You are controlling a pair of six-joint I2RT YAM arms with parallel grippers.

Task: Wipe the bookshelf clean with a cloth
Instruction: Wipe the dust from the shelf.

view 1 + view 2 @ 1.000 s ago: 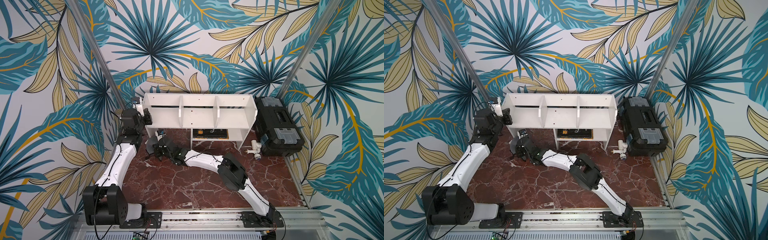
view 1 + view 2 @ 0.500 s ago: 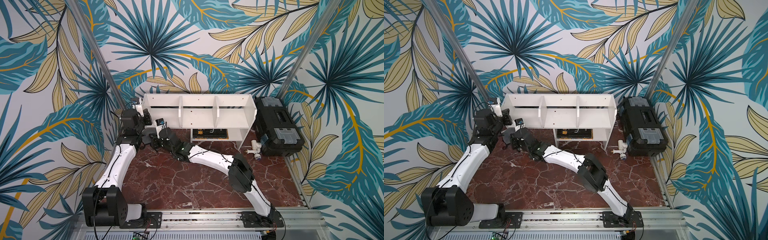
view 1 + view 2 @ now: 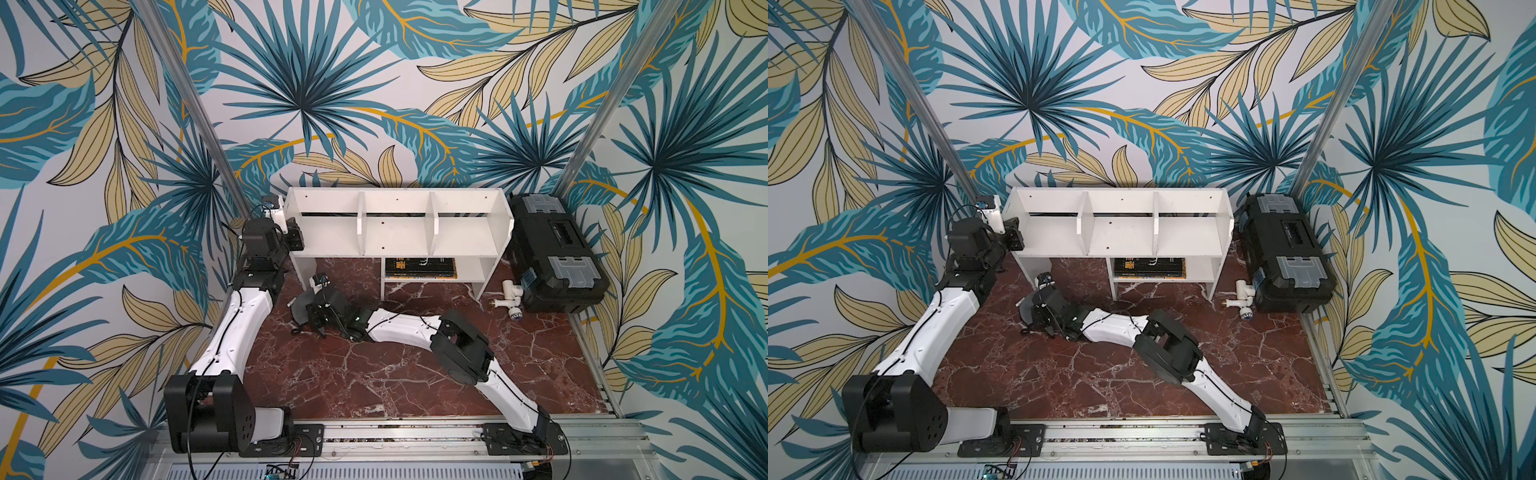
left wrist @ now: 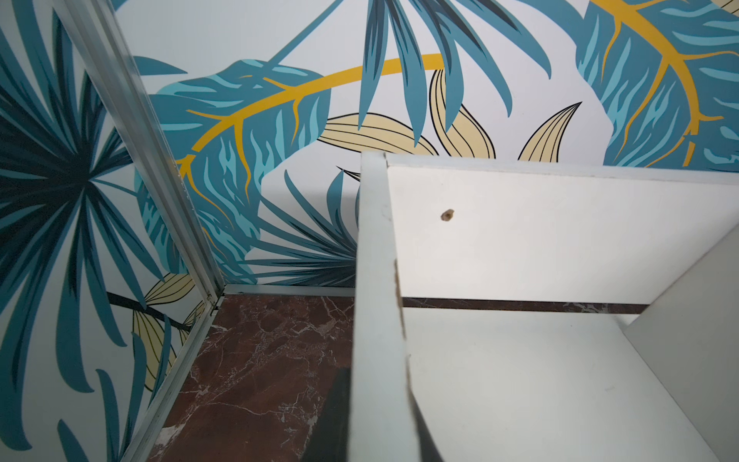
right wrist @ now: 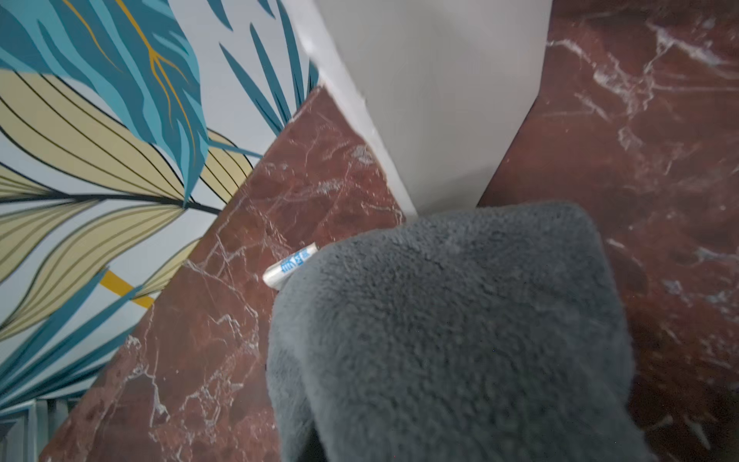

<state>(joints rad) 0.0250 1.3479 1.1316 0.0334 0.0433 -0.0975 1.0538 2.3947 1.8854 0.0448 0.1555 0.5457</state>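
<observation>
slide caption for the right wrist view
soft dark grey microfibre cloth, white tag showing, fills the foreground at the foot of the white board bookshelf leg on the red marble table

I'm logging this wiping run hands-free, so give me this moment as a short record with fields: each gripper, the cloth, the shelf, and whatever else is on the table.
left gripper: shut on the left end panel of the bookshelf
right gripper: shut on the cloth, low beside the shelf's left leg
cloth touching leg: cannot tell
top compartments: three, nothing in them
lower cubby: dark flat item with yellow print
right of shelf: black toolbox, white pipe fitting
table: red-brown marble
</observation>
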